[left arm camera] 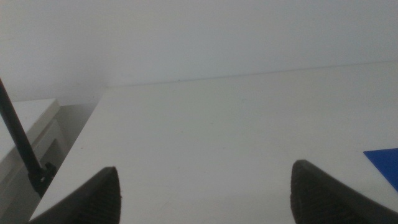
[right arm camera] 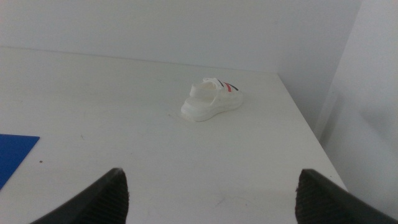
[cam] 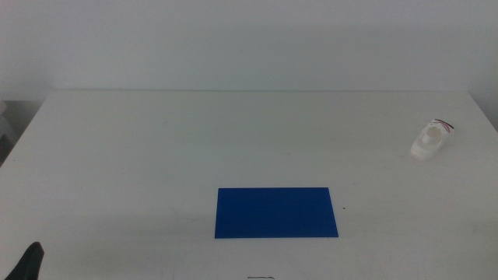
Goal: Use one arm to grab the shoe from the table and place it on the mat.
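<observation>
Here, nearest us, the left gripper and the right gripper both wait with jaws spread wide, holding nothing. Beyond lies the flat deep-blue rectangular mat on the plain white table. Farther right, well apart from it, sits the small white chunky-soled shoe (probably light and fairly stiff); we would pinch across its sole sides.

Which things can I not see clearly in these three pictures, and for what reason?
- Right end effector: absent from the middle view, beyond the frame; only two open jaw tips in the right wrist view.
- Left end effector: only a dark tip at the middle view's bottom corner.
- Shoe: too small for strap detail in the middle view.
- Mat: cut off by the edge in both wrist views.
</observation>
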`<state>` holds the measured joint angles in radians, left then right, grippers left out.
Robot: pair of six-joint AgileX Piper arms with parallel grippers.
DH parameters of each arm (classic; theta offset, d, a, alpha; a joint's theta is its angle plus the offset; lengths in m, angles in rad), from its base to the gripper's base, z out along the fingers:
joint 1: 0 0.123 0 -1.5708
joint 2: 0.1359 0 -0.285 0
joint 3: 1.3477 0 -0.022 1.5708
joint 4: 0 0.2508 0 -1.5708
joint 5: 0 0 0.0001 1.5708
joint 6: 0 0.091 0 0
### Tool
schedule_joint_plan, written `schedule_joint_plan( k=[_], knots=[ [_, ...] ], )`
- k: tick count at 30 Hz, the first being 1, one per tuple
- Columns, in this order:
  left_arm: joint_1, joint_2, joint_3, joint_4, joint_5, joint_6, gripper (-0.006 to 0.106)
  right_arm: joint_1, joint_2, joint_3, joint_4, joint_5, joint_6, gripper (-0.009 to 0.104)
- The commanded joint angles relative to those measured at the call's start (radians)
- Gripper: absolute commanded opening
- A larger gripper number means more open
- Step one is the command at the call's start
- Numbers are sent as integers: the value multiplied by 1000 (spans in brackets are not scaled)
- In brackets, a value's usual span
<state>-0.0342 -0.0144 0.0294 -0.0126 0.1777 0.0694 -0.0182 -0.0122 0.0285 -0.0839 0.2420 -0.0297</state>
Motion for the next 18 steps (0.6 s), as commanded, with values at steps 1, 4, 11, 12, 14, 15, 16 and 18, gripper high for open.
schedule_joint_plan(
  k=[1,4,11,12,14,15,16,18],
  knots=[
    [-4,-20,-3,-9,-82,-15,94,-6,-20,-18,-6,-79,-2,79],
    [-4,-20,-3,-9,-82,-15,94,-6,-20,-18,5,-123,14,79],
    [-4,-20,-3,-9,-82,-15,94,-6,-20,-18,4,-177,39,79],
    [-4,-20,-3,-9,-82,-15,94,-6,-20,-18,4,-177,39,79],
    [-4,-20,-3,-9,-82,-15,94,-6,-20,-18,4,-177,39,79],
    [-4,-20,-3,-9,-82,-15,94,-6,-20,-18,4,-177,39,79],
    [-4,-20,-3,-9,-82,-15,94,-6,-20,-18,-4,-182,38,79],
    [-4,-20,-3,-9,-82,-15,94,-6,-17,-22,1,-180,45,79]
  ],
)
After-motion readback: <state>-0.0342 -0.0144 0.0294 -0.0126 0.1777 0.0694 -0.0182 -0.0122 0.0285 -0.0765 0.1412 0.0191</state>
